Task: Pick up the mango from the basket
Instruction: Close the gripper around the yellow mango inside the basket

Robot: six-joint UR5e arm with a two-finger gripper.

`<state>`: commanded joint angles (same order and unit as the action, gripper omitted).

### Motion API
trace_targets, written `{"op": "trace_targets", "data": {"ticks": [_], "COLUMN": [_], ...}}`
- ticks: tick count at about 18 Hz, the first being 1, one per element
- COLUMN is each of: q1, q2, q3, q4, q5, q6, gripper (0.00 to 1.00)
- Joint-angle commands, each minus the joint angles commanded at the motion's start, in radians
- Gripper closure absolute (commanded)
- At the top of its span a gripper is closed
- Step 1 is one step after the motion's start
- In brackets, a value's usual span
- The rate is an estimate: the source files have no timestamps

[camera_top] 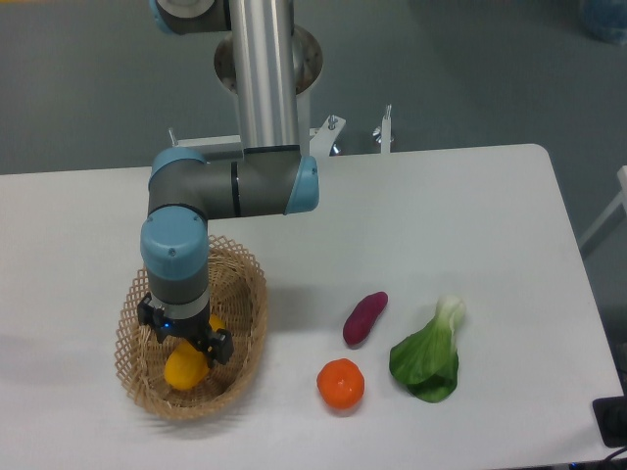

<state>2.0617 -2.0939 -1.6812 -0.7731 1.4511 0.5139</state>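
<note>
In the fixed camera's view, the arm reached down into the basket (250,294) at the left of the worktop (490,215). The tool (186,345) sat low inside it, directly over the mango (184,370), whose yellow body showed just below and a little behind the dark tool housing. The mango's long axis seemed to run roughly from upper right to lower left, though the tool hid much of it. The fingers were spread, not yet pinching the fruit. Judging from this, the fruit lay straight beneath the tool, so the coming move depended on closing squarely across its narrow width before lifting.

A purple sweet potato (365,317), a tangerine (341,384) and a leafy green (429,354) lay well apart to the right.
</note>
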Motion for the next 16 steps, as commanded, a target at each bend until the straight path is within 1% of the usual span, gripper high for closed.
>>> {"op": "trace_targets", "data": {"ticks": [1, 3, 5, 6, 7, 8, 14, 16], "q1": [0.000, -0.002, -0.005, -0.005, -0.005, -0.005, -0.003, -0.003], "q2": [0.000, 0.000, 0.000, 0.002, 0.003, 0.005, 0.018, 0.028], "q3": [0.000, 0.000, 0.000, 0.002, 0.002, 0.000, 0.008, 0.011], "q4": [0.000, 0.000, 0.000, 0.000, 0.000, 0.000, -0.002, -0.002], "q5": [0.002, 0.021, 0.023, 0.023, 0.023, 0.023, 0.023, 0.020], "q6": [0.000, -0.003, -0.002, -0.002, -0.002, -0.002, 0.000, 0.002], "gripper": [0.14, 0.24, 0.28, 0.32, 0.35, 0.40, 0.47, 0.48]}}
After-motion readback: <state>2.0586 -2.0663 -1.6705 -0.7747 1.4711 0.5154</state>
